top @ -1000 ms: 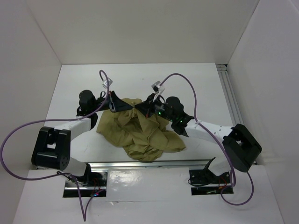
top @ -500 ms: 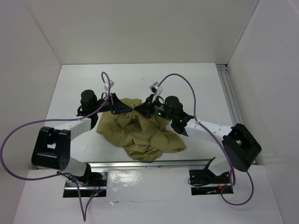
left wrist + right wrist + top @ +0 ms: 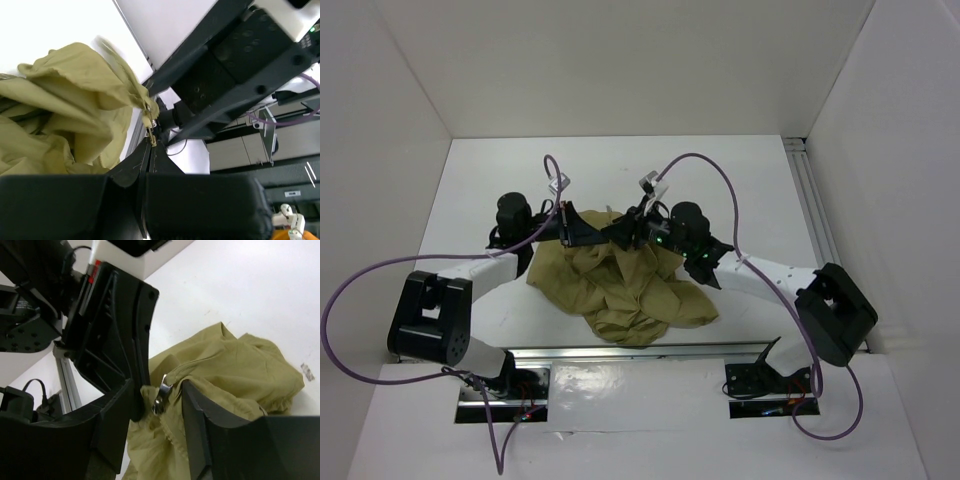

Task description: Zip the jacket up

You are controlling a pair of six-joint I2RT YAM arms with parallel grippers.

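Left fingers (image 3: 131, 167) clenched on olive-tan thin-cloth jacket (image 3: 620, 290) edge, frame centre. Right fingers (image 3: 200, 425) apart, straddled silver metal zip slider (image 3: 160, 392). Risk noted: off-centre closure missing slider; slack cloth jamming.

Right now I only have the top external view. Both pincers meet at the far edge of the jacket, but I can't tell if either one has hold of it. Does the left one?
Observer: Yes. The left wrist view shows the left pincer shut, its tips pinching the edge of the jacket right at the zipper.
Operator: And the right one, has it clamped too?
Observer: No. In the right wrist view the right pincer is open. A small metal zipper pull hangs in the gap between its jaws, not gripped.
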